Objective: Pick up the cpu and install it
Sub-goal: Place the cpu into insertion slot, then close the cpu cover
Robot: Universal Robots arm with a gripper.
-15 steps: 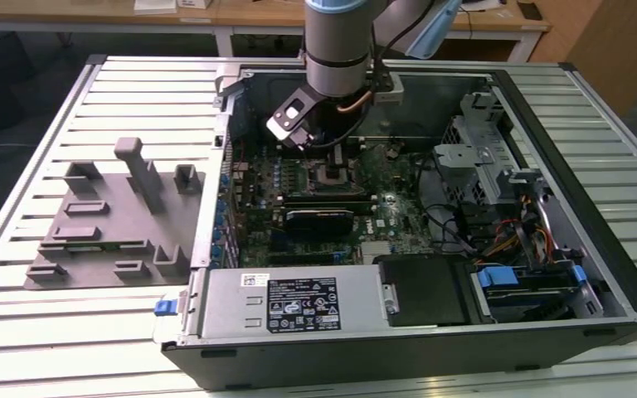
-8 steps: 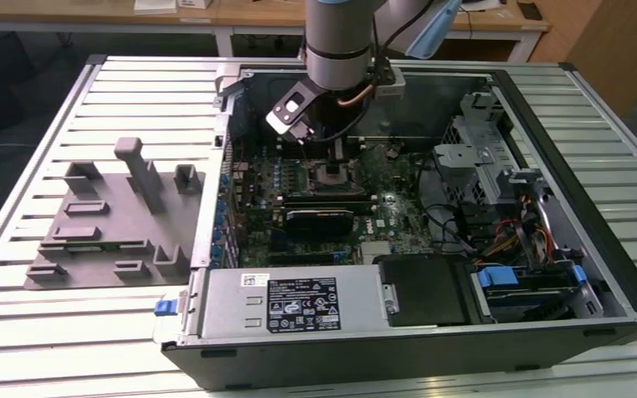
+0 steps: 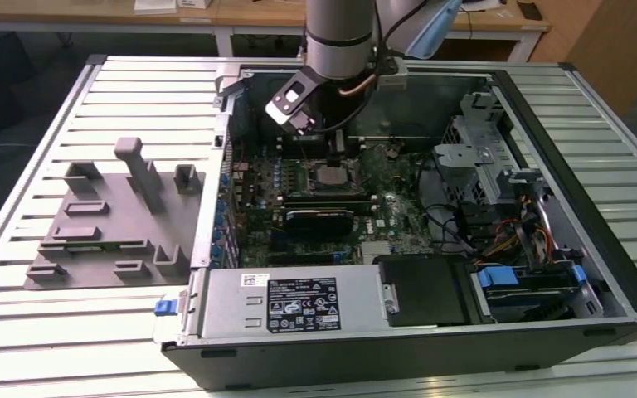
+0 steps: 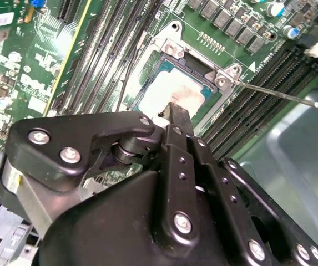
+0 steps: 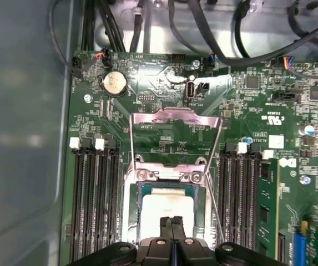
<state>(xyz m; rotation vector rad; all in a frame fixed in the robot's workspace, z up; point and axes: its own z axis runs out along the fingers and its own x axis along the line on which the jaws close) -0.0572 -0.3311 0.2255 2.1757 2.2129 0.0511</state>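
The cpu [image 5: 167, 204], a flat square chip with a silver-white top, lies inside the socket frame [image 5: 132, 216] on the green motherboard [image 5: 164, 83] of an open computer case. In the second wrist view the cpu [image 4: 157, 93] is partly covered by a black fingertip [image 4: 180, 113]. My gripper [image 5: 172, 223] hangs straight over the chip with its two fingers pressed together and nothing between them. Whether the tips touch the chip is unclear. The socket's metal load plate [image 5: 175, 116] stands flipped open. In the exterior view the gripper [image 3: 335, 143] reaches down into the case above the socket [image 3: 328, 176].
Black memory slots [image 5: 92, 194] flank the socket on both sides, and a thin lever wire [image 5: 214, 183] runs beside it. A grey fixture plate [image 3: 109, 224] with blocks lies at the exterior view's left. The power supply [image 3: 285, 303] and drive cage [image 3: 484, 157] crowd the case.
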